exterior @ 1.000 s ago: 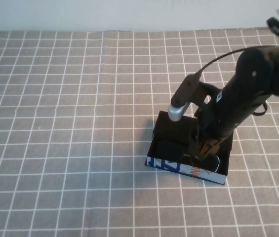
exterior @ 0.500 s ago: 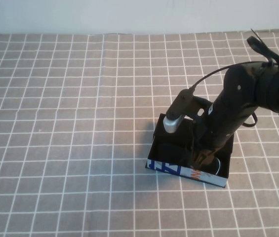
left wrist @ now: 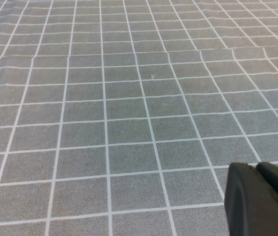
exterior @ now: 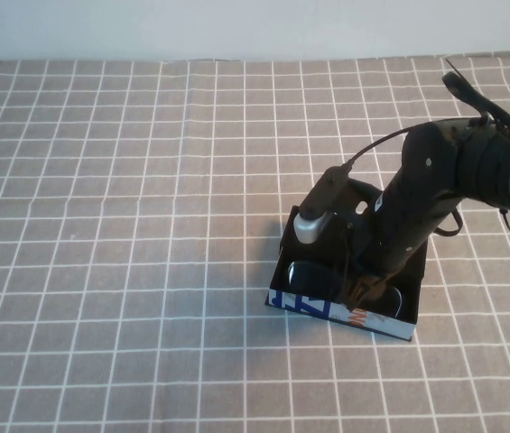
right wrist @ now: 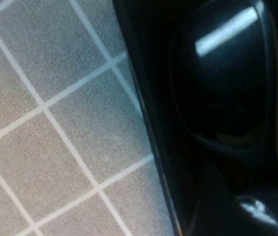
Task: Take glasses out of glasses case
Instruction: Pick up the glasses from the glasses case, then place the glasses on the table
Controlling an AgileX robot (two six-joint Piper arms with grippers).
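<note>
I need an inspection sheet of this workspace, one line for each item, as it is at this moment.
Surface: tablecloth, grey with a white grid, lying flat.
Job's things: glasses case open, its printed white side toward the robot; glasses inside it, dark lenses showing.
Clutter: nothing seen.
Grippers: right tool reaches down into the case at the glasses. Left tool is parked above bare cloth, out of the high view.
Cables: a black cable arcs along the right arm.
Surroundings: pale wall behind the table.
</note>
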